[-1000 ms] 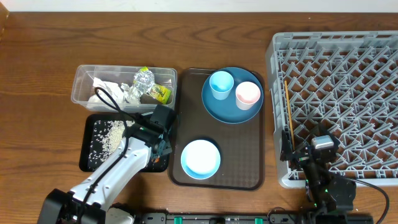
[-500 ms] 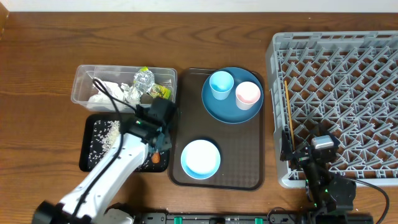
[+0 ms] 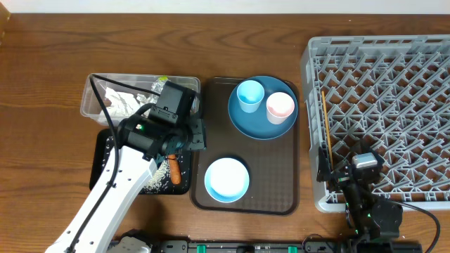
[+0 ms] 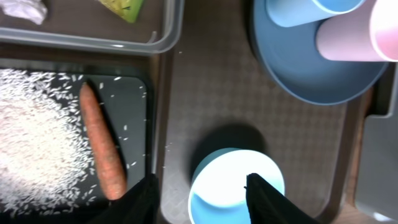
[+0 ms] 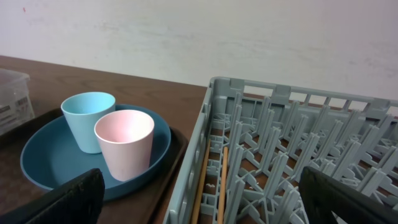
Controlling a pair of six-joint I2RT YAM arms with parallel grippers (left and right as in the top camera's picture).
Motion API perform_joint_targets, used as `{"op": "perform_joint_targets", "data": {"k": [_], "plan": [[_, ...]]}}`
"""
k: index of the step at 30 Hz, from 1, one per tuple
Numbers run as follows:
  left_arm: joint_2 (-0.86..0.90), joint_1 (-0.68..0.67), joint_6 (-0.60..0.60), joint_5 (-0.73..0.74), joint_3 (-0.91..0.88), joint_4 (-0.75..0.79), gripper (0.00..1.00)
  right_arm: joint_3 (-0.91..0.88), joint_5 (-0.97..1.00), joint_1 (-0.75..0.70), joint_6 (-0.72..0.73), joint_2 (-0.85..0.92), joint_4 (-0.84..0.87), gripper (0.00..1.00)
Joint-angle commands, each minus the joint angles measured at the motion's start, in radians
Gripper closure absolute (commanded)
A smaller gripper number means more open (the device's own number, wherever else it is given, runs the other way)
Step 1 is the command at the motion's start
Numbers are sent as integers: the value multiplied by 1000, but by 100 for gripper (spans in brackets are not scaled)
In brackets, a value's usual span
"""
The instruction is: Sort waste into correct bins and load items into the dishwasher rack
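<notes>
- Sorting of the waste looked all but done. The carrot [image 4: 102,148] and the rice [image 4: 37,146] lay in the black tray [image 3: 100,144], and the tissue [image 3: 119,102] and wrapper [image 4: 122,6] were in the clear tub [image 3: 89,90].
- The foil ball was partly hidden under the left arm, but could still be seen in the clear tub.
- No dish had been loaded. The plate [image 3: 261,121] sat on the brown tray [image 3: 271,172] with the blue cup [image 3: 249,95] and pink cup [image 3: 280,105] upright on it, side by side.
- The bowl [image 3: 226,179] stood on the near part of the same tray, apart from the plate.
- The rack [image 3: 394,84] held only thin wooden sticks [image 3: 324,119] along its left side, so four dishes were left to move.
- The left gripper [image 4: 202,196] hung with its jaws released and empty, above the seam between the black tray and the brown tray, with the bowl just below.
- The right gripper [image 5: 200,186] had its jaws spread wide on nothing, at the near-left corner of the rack, facing the cups.
- The brown tray's raised rim lay between the bowl and the black tray, and the rack's wall rose just beside the tray's right edge. Any dish would probably need lifting clear over both.
- There was bare room on the brown tray around the bowl, while the cups were nearly touching, which probably left little space for a jaw between them.
- The table [image 3: 42,56] was open at the far left.
</notes>
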Motion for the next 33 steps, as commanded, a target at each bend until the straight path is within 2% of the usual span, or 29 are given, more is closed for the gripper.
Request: {"op": "perform_joint_targets", "data": {"k": [1, 5, 9, 18, 21, 23, 25, 29, 33], "plan": [[-6, 5, 19, 31, 15, 4, 43, -2, -5, 5, -2, -5, -2, 1], [-6, 5, 19, 31, 15, 3, 18, -2, -5, 5, -2, -5, -2, 1], [-6, 5, 19, 31, 15, 3, 9, -2, -5, 5, -2, -5, -2, 1], [-6, 5, 19, 31, 15, 3, 2, -2, -10, 5, 10, -5, -2, 1], [-6, 5, 19, 31, 15, 3, 1, -2, -11, 5, 60, -5, -2, 1], [-6, 5, 19, 31, 15, 3, 1, -2, -12, 5, 143, -5, 23, 1], [-6, 5, 19, 31, 15, 3, 1, 2, -12, 5, 154, -5, 45, 1], [-6, 5, 19, 31, 15, 3, 0, 65, -12, 5, 175, -3, -23, 1], [-6, 5, 19, 31, 15, 3, 0, 219, -12, 5, 208, 40, -141, 1]]}}
